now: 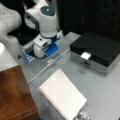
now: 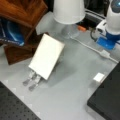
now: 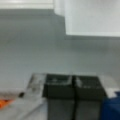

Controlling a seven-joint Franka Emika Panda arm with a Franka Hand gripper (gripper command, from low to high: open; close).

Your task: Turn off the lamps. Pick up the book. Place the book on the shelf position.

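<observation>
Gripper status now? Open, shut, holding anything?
Gripper: shut, fingers together, holding nothing, low by the cable. Book untouched on its rack.

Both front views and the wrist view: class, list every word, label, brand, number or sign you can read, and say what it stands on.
None can be read.
The book: plain white cover, no print visible.
The black-topped silver box: a small pale tag at its front edge, too blurred to read.
The gripper in the wrist view: no markings visible.
</observation>
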